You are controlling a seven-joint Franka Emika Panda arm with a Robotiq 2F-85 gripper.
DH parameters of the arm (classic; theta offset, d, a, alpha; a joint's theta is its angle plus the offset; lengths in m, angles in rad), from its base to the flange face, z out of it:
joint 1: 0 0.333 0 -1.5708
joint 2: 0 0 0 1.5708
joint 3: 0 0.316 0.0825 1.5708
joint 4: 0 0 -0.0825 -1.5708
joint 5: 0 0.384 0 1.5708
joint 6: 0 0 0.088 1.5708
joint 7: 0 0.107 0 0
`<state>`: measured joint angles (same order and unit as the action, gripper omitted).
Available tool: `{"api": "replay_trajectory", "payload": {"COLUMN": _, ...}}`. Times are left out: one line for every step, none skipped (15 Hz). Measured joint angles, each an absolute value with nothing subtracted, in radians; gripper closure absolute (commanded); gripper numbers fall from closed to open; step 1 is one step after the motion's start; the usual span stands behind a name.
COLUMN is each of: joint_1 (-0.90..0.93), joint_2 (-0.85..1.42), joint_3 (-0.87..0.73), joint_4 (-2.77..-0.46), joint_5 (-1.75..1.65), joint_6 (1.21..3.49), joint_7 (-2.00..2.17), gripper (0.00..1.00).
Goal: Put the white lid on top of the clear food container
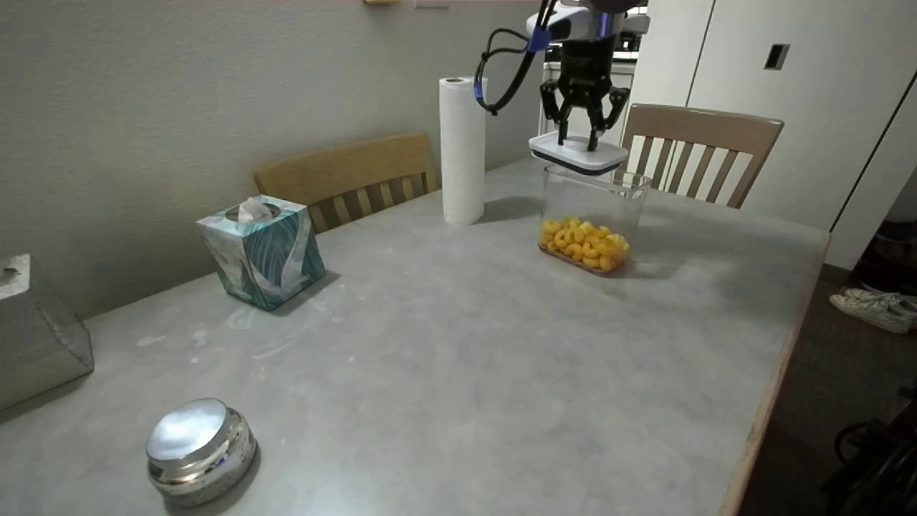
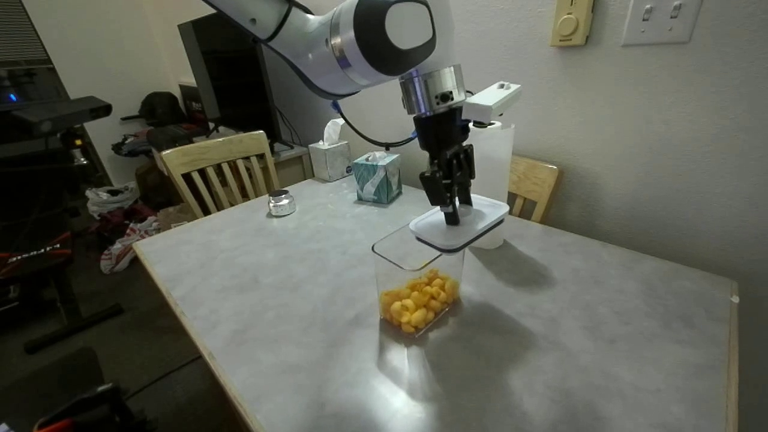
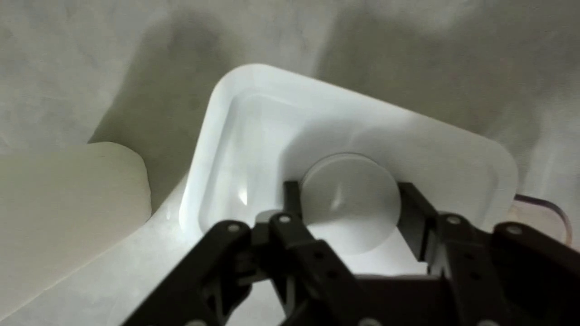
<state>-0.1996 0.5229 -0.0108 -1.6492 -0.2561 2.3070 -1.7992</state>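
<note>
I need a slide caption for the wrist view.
The claw grips the white lid by its round button, paper-towel roll at left.

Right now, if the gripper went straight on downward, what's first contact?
Likely the clear food container, met by the white lid the gripper holds. The lid looks off-centre, and depth is unclear, so contact may be partial.

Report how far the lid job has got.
Done: the gripper has the white lid by its raised button. In hand: placement; the lid hangs offset from the clear food container. Left, likely: centring, lowering, releasing; both exterior views show the container's top partly uncovered.
</note>
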Motion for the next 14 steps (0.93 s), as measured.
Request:
{"api": "replay_trajectory", "payload": {"joint_1": -0.199, "joint_2": 0.521, "joint_3": -0.011, "joint_4": -1.653, "joint_5": -0.256, "joint_6": 2.308, "joint_7": -1.799, "gripper": 0.71}}
{"api": "replay_trajectory", "payload": {"joint_1": -0.196, "joint_2": 0.518, "joint_3": -0.010, "joint_4": -1.658, "joint_5": -0.256, "joint_6": 2.308, "joint_7": -1.799, "gripper": 0.71}}
{"api": "replay_trajectory", "payload": {"joint_1": -0.191, "joint_2": 0.514, "joint_3": -0.009, "joint_4": -1.663, "joint_5": -0.256, "joint_6": 2.308, "joint_7": -1.799, "gripper": 0.71}}
{"api": "replay_trajectory", "payload": {"joint_1": -0.187, "joint_2": 0.508, "joint_3": -0.006, "joint_4": -1.671, "joint_5": -0.255, "joint_6": 2.308, "joint_7": -1.799, "gripper": 0.71}}
{"api": "replay_trajectory", "payload": {"joint_1": -0.182, "joint_2": 0.503, "joint_3": -0.003, "joint_4": -1.680, "joint_5": -0.251, "joint_6": 2.308, "joint_7": -1.799, "gripper": 0.71}}
{"api": "replay_trajectory", "payload": {"joint_1": -0.175, "joint_2": 0.498, "joint_3": -0.002, "joint_4": -1.688, "joint_5": -0.247, "joint_6": 2.306, "joint_7": -1.798, "gripper": 0.71}}
{"api": "replay_trajectory", "payload": {"joint_1": -0.169, "joint_2": 0.493, "joint_3": 0.000, "joint_4": -1.695, "joint_5": -0.245, "joint_6": 2.301, "joint_7": -1.795, "gripper": 0.71}}
{"api": "replay_trajectory", "payload": {"joint_1": -0.161, "joint_2": 0.487, "joint_3": 0.001, "joint_4": -1.703, "joint_5": -0.245, "joint_6": 2.294, "joint_7": -1.789, "gripper": 0.71}}
{"api": "replay_trajectory", "payload": {"joint_1": -0.153, "joint_2": 0.479, "joint_3": 0.001, "joint_4": -1.711, "joint_5": -0.245, "joint_6": 2.285, "joint_7": -1.783, "gripper": 0.71}}
{"api": "replay_trajectory", "payload": {"joint_1": -0.145, "joint_2": 0.472, "joint_3": 0.001, "joint_4": -1.720, "joint_5": -0.245, "joint_6": 2.271, "joint_7": -1.780, "gripper": 0.71}}
{"api": "replay_trajectory", "payload": {"joint_1": -0.139, "joint_2": 0.463, "joint_3": 0.001, "joint_4": -1.730, "joint_5": -0.246, "joint_6": 2.261, "joint_7": -1.780, "gripper": 0.71}}
{"api": "replay_trajectory", "payload": {"joint_1": -0.134, "joint_2": 0.452, "joint_3": 0.001, "joint_4": -1.742, "joint_5": -0.248, "joint_6": 2.252, "joint_7": -1.784, "gripper": 0.71}}
{"api": "replay_trajectory", "payload": {"joint_1": -0.131, "joint_2": 0.443, "joint_3": 0.001, "joint_4": -1.754, "joint_5": -0.249, "joint_6": 2.242, "joint_7": -1.790, "gripper": 0.71}}
{"api": "replay_trajectory", "payload": {"joint_1": -0.129, "joint_2": 0.432, "joint_3": 0.001, "joint_4": -1.766, "joint_5": -0.250, "joint_6": 2.231, "joint_7": -1.800, "gripper": 0.71}}
